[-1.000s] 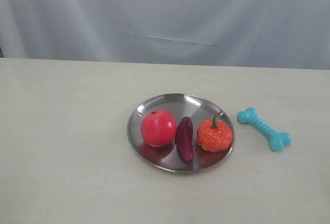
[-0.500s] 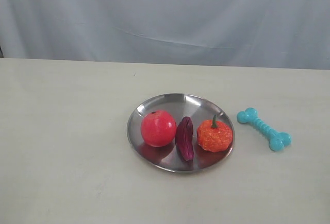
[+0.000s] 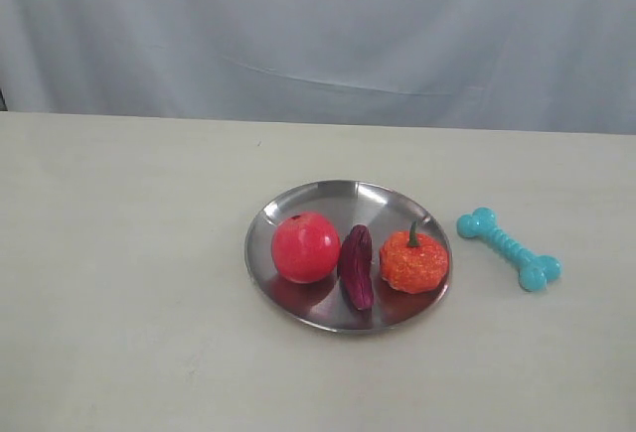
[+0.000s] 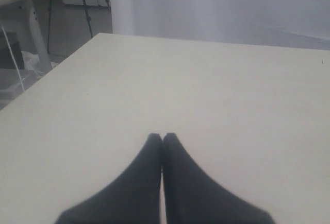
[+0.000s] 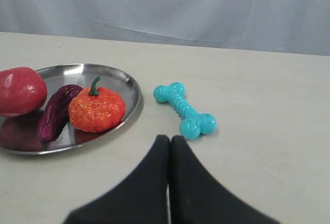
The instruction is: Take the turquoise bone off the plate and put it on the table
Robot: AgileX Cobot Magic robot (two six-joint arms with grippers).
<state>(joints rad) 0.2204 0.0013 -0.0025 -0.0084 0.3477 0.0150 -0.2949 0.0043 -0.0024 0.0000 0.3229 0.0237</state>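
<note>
The turquoise bone [image 3: 509, 248] lies flat on the cream table [image 3: 119, 253], just right of the silver plate [image 3: 328, 197] and apart from its rim. The right wrist view shows the bone [image 5: 184, 110] on the table beside the plate [image 5: 131, 87], a short way beyond my right gripper [image 5: 170, 138], which is shut with nothing in it. My left gripper [image 4: 162, 136] is shut and empty over bare table [image 4: 216, 90]. Neither gripper shows in the exterior view.
On the plate sit a red apple [image 3: 305, 246], a dark purple eggplant-like toy [image 3: 356, 266] and an orange pumpkin [image 3: 413, 260]. A pale grey-blue cloth backdrop [image 3: 318, 35] hangs behind the table. The table's edge and a tripod [image 4: 87, 2] show in the left wrist view.
</note>
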